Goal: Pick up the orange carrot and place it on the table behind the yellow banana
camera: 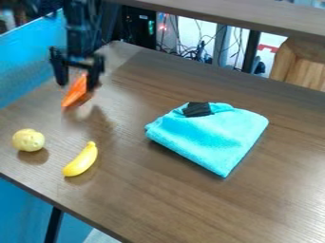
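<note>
At the upper left, the gripper (77, 78) hangs over the brown table (209, 209) with its two fingers spread wide. An orange object (75, 92) sits between and just below the fingertips, nearer the right finger; whether it touches that finger I cannot tell. Toward the near left edge are a round pale-yellow object (28, 140) and, to its right, a yellow banana (81, 160) lying at a slant. Right of centre lies a folded turquoise cloth (213, 135) with a small black piece (197, 109) on its upper edge.
A blue panel (25, 61) borders the table on the left. Beyond the far edge are cables (190, 50), a black computer case (138, 28) and a wooden piece (298, 64). A grey-brown beam (222, 12) crosses the top of the view.
</note>
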Action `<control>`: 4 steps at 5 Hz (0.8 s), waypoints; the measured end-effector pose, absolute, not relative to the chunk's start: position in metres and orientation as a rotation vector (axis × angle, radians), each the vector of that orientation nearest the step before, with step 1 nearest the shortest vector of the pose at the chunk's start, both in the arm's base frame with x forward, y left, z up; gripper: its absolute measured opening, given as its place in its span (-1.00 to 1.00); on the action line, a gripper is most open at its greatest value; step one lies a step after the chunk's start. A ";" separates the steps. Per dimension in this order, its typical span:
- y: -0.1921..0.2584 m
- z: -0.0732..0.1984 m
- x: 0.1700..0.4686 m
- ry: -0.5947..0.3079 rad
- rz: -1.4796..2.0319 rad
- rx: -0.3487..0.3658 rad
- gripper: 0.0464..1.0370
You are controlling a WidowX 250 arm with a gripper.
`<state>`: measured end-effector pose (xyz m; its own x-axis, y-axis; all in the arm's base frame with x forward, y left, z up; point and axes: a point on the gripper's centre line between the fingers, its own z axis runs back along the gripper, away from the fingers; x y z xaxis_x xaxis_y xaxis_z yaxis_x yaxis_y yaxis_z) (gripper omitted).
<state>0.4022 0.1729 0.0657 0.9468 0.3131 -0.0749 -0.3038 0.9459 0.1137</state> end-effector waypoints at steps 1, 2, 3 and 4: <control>0.171 0.086 0.394 0.052 0.329 0.124 0.94; 0.156 0.085 0.382 0.098 0.285 0.115 0.94; 0.110 0.104 0.372 0.081 0.119 0.090 0.93; 0.072 0.112 0.351 0.047 -0.038 0.061 0.93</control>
<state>0.3513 0.0720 0.1121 0.9982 -0.0369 -0.0482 0.0397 0.9974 0.0600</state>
